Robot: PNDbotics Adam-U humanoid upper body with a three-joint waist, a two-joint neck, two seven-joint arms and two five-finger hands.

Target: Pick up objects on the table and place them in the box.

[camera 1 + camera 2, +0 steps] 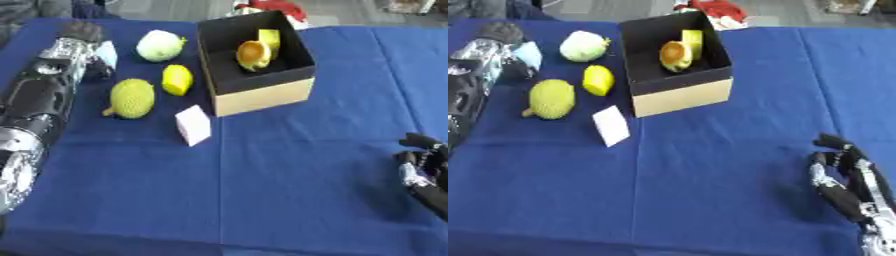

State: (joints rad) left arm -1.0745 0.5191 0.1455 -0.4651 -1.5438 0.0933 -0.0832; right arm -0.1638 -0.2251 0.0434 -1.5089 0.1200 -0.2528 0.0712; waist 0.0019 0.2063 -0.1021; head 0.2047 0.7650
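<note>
An open cardboard box [262,96] with a black inside stands at the far middle of the blue table. In it lie an orange round thing [253,54] and a yellow block [269,37]. Left of the box are a pale green round fruit [159,45], a yellow lemon [177,79], a bumpy yellow-green fruit [131,98] and a white block [193,125]. My left arm stretches up the left side, and its hand [80,31] is at the far left corner. A pale blue thing [107,53] sits against that hand's fingers. My right hand [842,172] rests open at the lower right, holding nothing.
A blue cloth [289,175] covers the table, and its near half is bare. Something red and white [721,11] lies beyond the box at the far edge. My left forearm [35,110] lies close beside the bumpy fruit.
</note>
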